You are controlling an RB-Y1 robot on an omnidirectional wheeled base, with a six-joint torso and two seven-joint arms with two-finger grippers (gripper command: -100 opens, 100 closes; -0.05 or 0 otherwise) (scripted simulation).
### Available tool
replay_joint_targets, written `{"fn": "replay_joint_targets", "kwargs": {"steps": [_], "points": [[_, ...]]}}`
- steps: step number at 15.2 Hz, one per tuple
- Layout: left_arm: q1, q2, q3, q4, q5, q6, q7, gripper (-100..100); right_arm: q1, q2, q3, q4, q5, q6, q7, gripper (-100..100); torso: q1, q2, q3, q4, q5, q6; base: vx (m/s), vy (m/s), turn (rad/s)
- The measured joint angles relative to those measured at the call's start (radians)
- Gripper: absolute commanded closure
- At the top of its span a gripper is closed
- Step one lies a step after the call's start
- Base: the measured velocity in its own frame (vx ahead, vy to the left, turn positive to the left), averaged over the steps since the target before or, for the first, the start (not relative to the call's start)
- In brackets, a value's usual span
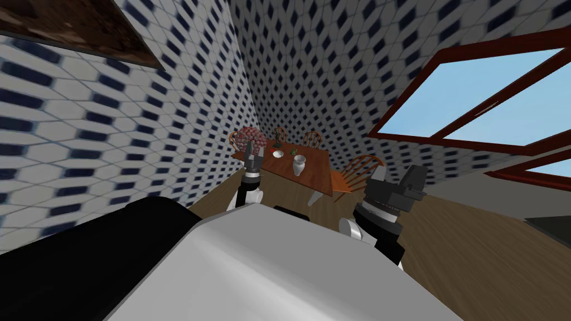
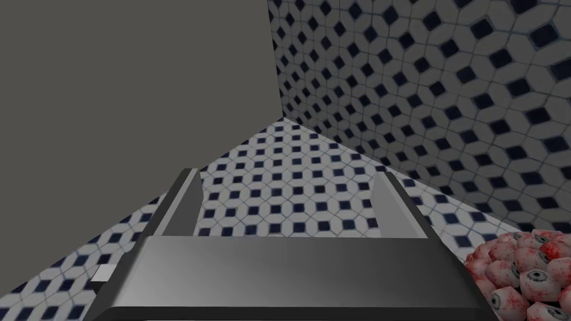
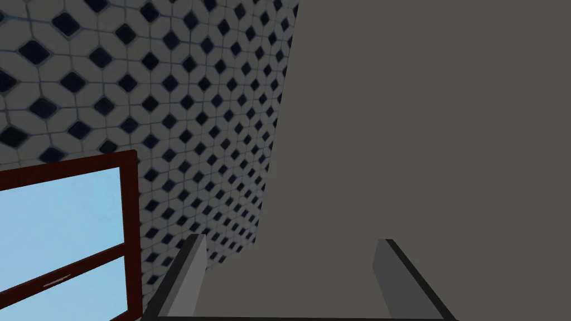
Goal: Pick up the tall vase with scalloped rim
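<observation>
The tall white vase with a narrow neck and flared rim stands upright on the reddish-brown wooden surface, towards its near right part, with its long axis vertical and its mouth up. To its far left lie a small white bowl, a small green object and a dark figurine. A heap of pinkish, red-veined eyeballs fills the left corner. Bare wood rings the vase.

A spindle-back wooden chair stands at the right edge, and another at the far side.

The left end effector hovers at the near left edge, just beside the eyeballs, with its blades apart. The bowl lies between it and the vase. The right end effector hangs over the brown floor on the right, with its blades also apart.
</observation>
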Motion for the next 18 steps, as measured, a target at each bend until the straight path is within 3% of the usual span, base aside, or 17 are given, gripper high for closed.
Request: {"fn": "replay_joint_targets", "kwargs": {"steps": [6, 18], "points": [[-0.013, 0.079, 0.024, -0.001, 0.027, 0.092, 0.019, -100, 0.000, 0.000, 0.000, 0.000, 0.000, 0.000, 0.000, 0, 0.000, -0.001, -0.001, 0.000, 0.000, 0.000, 0.010, -0.005, -0.093], [-0.044, 0.165, 0.090, 0.003, 0.098, 0.315, 0.073, -100, 0.000, 0.000, 0.000, 0.000, 0.000, 0.000, 0.000, 0, 0.000, -0.001, -0.001, 0.000, 0.000, 0.000, 0.013, -0.005, -0.101]]}}
